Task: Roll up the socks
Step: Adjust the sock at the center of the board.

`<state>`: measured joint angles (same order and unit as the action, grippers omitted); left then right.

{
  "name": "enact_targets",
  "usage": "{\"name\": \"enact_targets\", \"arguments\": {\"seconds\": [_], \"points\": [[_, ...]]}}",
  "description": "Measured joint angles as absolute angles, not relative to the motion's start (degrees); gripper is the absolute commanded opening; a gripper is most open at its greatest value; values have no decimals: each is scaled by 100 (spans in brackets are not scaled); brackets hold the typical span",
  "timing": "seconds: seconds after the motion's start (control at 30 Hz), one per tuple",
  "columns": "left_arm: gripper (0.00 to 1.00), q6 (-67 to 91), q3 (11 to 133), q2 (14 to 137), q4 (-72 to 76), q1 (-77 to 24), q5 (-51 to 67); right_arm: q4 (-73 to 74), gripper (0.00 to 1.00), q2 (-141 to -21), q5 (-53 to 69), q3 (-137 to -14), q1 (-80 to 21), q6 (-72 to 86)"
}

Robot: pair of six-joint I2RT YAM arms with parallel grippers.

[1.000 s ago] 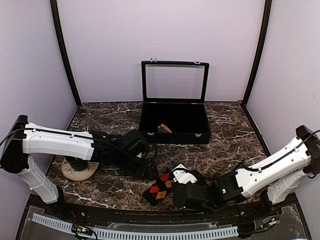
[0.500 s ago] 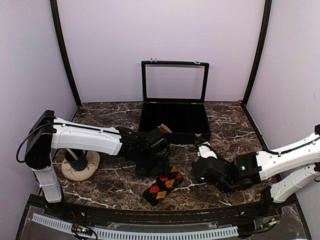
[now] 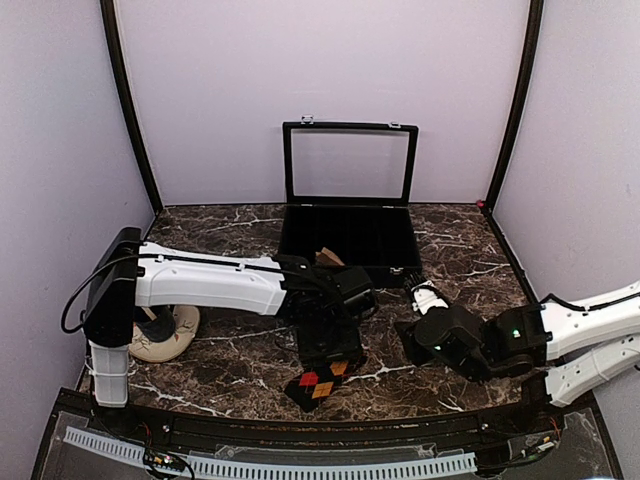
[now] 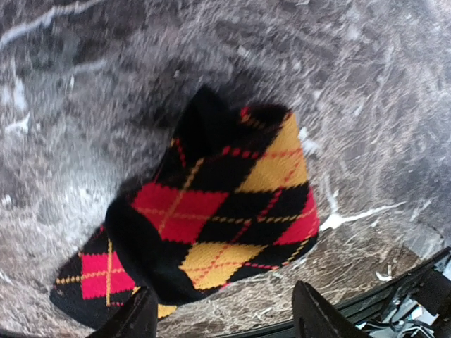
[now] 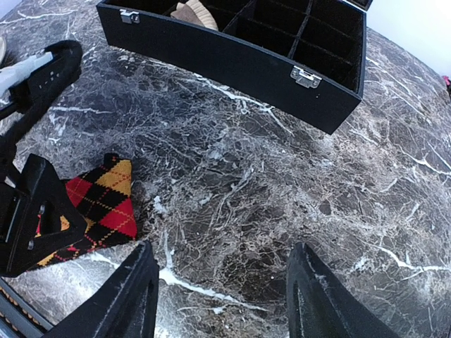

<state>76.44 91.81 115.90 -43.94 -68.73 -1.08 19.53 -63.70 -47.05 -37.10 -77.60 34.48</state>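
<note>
Top view, from the left: the left arm [image 3: 205,285] reaches to a spot in front of the case [image 3: 370,275], and the left gripper [image 4: 224,310] hangs right over the argyle sock [image 3: 318,381]. In the left wrist view its fingers [image 4: 137,320] stand apart with the argyle sock on the table [image 3: 230,375] below them, so the jaws are loose and hold nothing. The sock lies on the table in front of the case. One end looks folded over, but it is no roll yet. The tan sock [image 3: 327,257] sits inside the case, in a near box on its left side. In front of the case's right corner is the right gripper [image 5: 222,246]. Its jaws are apart too, and empty.

I think the step now is getting hold of the argyle sock. Next the left gripper should go down and pinch one end of the sock, not the table, then turn that end over and over. The right gripper may need to hold the other end flat, so the soft sock does not slide.
</note>
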Motion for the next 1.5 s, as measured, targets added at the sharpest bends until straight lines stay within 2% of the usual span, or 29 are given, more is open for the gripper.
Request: {"name": "enact_targets", "arguments": {"seconds": [0.3, 0.6, 0.77, 0.87, 1.5], "points": [[66, 8656, 9288, 11679, -5269, -7085, -263, 1669, 57, -6040, -4462, -3468, -7752, 3129], [65, 9179, 9288, 11732, -5367, -7105, -270, 1487, 57, -5977, -4265, -3354, -7749, 2906], [62, 9314, 9288, 11767, -5369, -7105, -292, 1374, 57, -5979, -4195, -3352, -7745, 2840], [57, 9358, 9286, 11767, -5376, -7098, -316, 1302, 57, -6007, -4167, -3352, -7743, 2794], [49, 9351, 9091, 11830, -5363, -6947, -370, 1149, 57, -6165, -4025, -3352, -7629, 2661]]}}
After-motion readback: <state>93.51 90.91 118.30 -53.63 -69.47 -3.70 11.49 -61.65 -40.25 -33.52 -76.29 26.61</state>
